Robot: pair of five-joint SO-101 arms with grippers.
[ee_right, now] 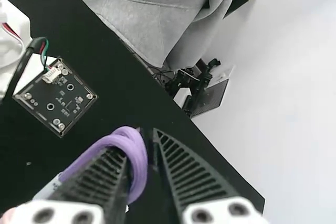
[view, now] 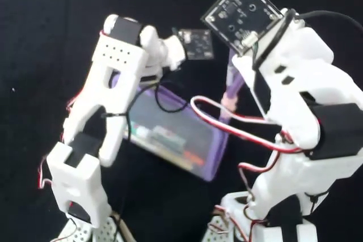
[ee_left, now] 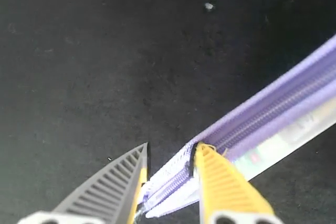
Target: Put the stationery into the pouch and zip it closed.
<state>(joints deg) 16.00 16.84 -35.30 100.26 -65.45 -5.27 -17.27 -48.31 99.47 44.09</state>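
Look at the pouch (view: pixel 212 165) first: it is tilted over the black table (view: pixel 34 55), between your two arms. It has a purple rim and a see-through side. The stationery (view: pixel 164 135) is inside it and shows through as small bits of colour. Your left arm rises from its base beside the pouch, bends at the elbow and leans over one end of the pouch, with its wrist tipped down. The left gripper (ee_left: pixel 170 153) is part open around that end of the pouch. The yellow finger (ee_left: pixel 223 187) is on one side of the purple edge and the grey finger (ee_left: pixel 113 192) sits on the other side. The zip (ee_left: pixel 273 95) runs along the purple edge away from that gripper, and you cannot tell if it is shut all the way. Your right arm stands at the other end of the pouch, folded up tall, with its wrist above the pouch's corner. The right gripper (ee_right: pixel 140 141) is pinched tight on the purple strap (view: pixel 232 92), which loops between its two dark fingers (ee_right: pixel 181 166). The strap goes from the pouch's corner up to that gripper. A red and white wire (view: pixel 227 118) from the right arm hangs in a loop over that end of the pouch. Beyond the pouch, past the table's edge, is a grey cloth (ee_right: pixel 157 14).
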